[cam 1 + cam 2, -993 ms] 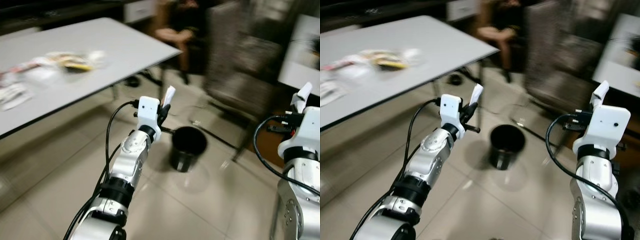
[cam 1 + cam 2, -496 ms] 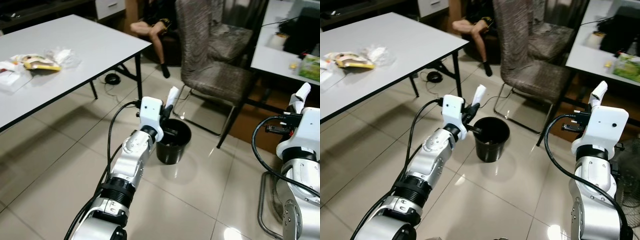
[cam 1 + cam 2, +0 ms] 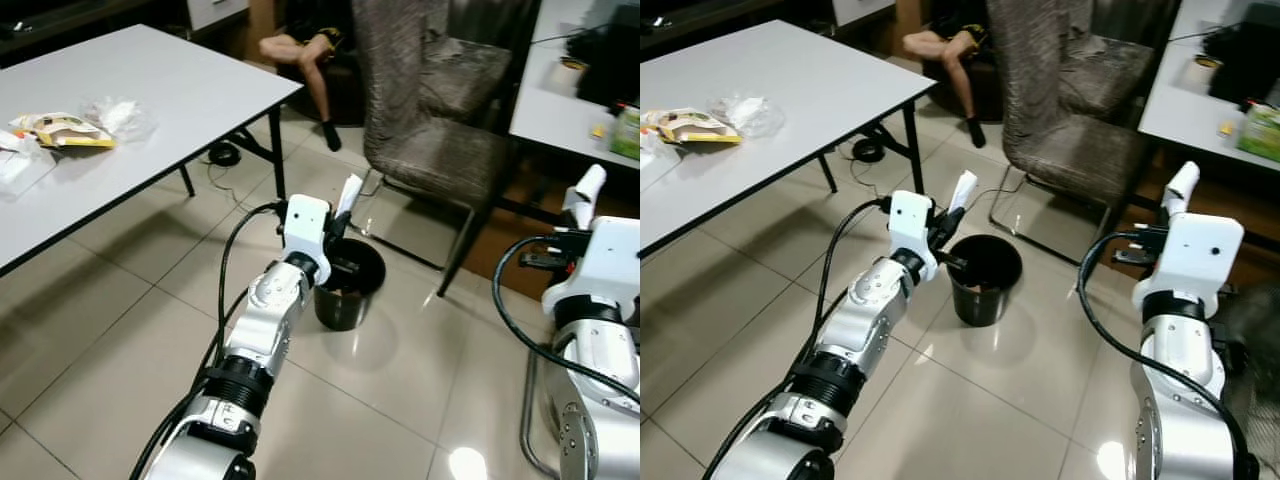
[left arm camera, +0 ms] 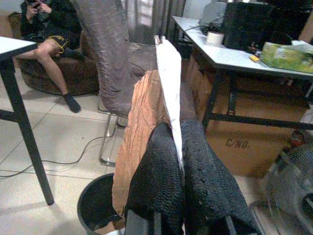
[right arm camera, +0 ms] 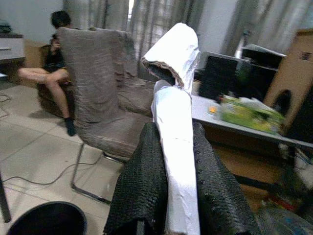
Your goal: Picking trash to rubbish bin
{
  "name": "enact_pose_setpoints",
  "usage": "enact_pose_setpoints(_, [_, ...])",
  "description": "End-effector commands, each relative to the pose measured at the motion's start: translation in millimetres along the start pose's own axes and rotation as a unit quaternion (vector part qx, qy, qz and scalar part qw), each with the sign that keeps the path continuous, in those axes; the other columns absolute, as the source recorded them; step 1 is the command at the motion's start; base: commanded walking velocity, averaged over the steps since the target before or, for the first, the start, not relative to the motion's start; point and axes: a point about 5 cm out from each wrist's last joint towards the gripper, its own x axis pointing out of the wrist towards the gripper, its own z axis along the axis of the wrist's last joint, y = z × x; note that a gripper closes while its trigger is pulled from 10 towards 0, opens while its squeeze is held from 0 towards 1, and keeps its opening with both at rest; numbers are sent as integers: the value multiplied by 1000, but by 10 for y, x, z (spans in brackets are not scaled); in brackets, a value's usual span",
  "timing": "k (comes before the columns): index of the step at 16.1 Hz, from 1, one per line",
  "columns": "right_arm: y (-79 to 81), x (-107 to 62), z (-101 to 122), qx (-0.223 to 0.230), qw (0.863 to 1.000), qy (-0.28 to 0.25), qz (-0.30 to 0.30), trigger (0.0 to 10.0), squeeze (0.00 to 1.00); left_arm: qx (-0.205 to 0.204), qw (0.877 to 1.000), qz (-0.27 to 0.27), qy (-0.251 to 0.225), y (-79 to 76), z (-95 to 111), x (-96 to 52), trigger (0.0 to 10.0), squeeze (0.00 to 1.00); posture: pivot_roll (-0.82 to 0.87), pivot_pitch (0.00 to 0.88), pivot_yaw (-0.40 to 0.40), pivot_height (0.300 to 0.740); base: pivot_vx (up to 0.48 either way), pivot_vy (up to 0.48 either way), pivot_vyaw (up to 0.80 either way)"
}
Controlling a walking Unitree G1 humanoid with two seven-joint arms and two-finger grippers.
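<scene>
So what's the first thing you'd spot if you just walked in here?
Probably the left gripper held up short of the black bin on the tiled floor, pinching a flat piece of white and brown trash. Off to the right, the right gripper is raised, clamping a crumpled white wrapper. Behind the bin stands a grey chair, and more wrappers lie on the white table at the left.
</scene>
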Motion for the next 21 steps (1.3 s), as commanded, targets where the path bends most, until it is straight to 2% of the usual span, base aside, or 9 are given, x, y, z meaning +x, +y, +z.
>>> enact_pose_setpoints(1, [8, -21, 39, -2, 1000, -11, 5, 10000, 0, 7, 1000, -4, 2, 1, -1, -1, 0, 0, 45, 79, -17, 740, 480, 0, 0])
enact_pose_setpoints(10, [98, -4, 40, 14, 1000, -11, 20, 10000, 0, 13, 1000, -14, 12, -17, -33, 5, 0, 0, 53, 71, -12, 740, 480, 0, 0])
enact_pose_setpoints(21, [118, 23, 42, 11, 1000, -14, 21, 10000, 0, 22, 999, -22, 18, -42, -62, 10, 0, 0, 59, 63, -15, 740, 472, 0, 0])
